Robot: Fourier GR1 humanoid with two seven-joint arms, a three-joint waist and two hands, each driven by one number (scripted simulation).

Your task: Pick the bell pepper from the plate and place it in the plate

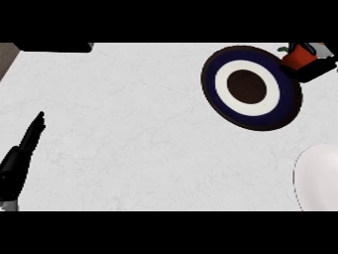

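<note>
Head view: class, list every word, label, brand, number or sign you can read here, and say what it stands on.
None: no readable text shows anywhere.
The dark blue plate carries only plain rings of blue, white and brown.
The white plate is blank.
The bell pepper, held in the right hand, has no label.
The left hand and the counter bear no marking.

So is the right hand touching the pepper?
Touching. Head view: the right hand has its black fingers curled round the red pepper, at the dark plate's upper right rim.
</note>
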